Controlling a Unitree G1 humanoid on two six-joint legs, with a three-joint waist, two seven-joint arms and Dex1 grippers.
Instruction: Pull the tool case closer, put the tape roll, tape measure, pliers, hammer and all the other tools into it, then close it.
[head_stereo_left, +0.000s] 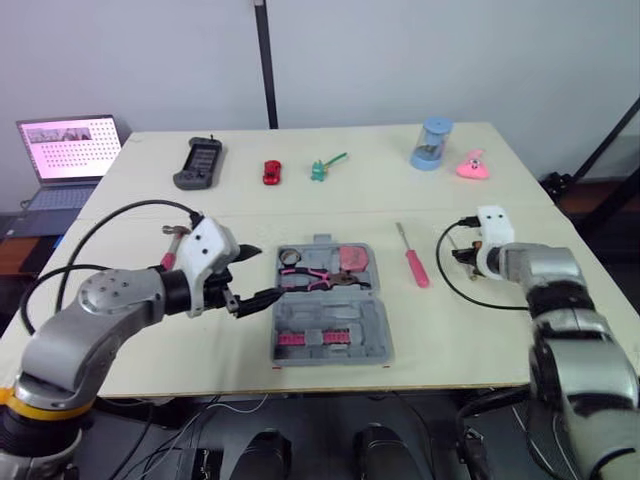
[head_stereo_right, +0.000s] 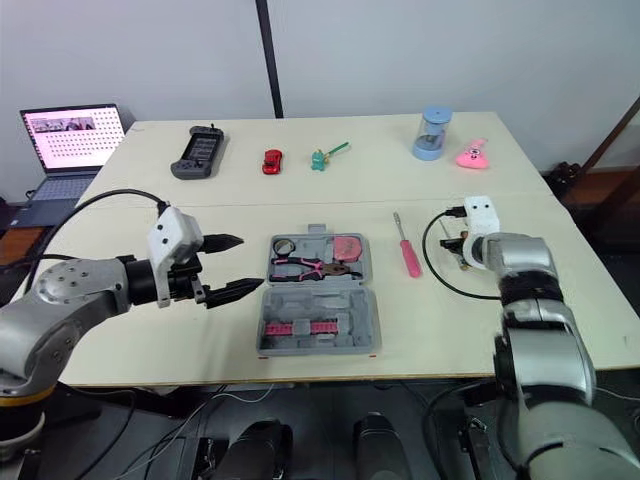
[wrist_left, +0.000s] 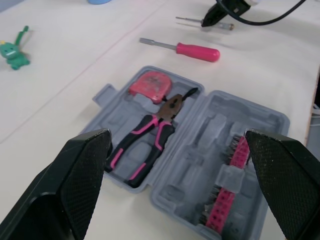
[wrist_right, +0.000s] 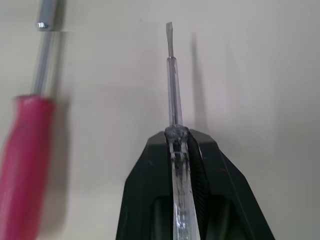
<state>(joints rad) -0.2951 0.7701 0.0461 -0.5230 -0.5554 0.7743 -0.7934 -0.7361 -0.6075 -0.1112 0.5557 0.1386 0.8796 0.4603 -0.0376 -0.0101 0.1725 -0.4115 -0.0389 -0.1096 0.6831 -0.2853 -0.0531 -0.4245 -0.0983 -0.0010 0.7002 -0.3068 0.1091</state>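
Fingers (wrist_left: 82, 180) of the left gripper (head_stereo_right: 246, 265) gape wide and empty just beside the open tool case's (head_stereo_right: 320, 305) left edge, with pliers (head_stereo_right: 310, 268) seated inside. Right of the pink screwdriver (head_stereo_right: 408, 256), the right gripper (wrist_right: 176, 137) pinches a clear-handled flat screwdriver (wrist_right: 172, 90) low over the surface. Lift it level and release only above a free slot.

Looking like a robotics lab: laptop (head_stereo_left: 68, 150) running off to the side, toy car (head_stereo_left: 271, 172) and green toy (head_stereo_left: 320, 170) sitting on pale table (head_stereo_left: 350, 205), pole (head_stereo_left: 266, 70) standing against bare wall (head_stereo_left: 450, 50).
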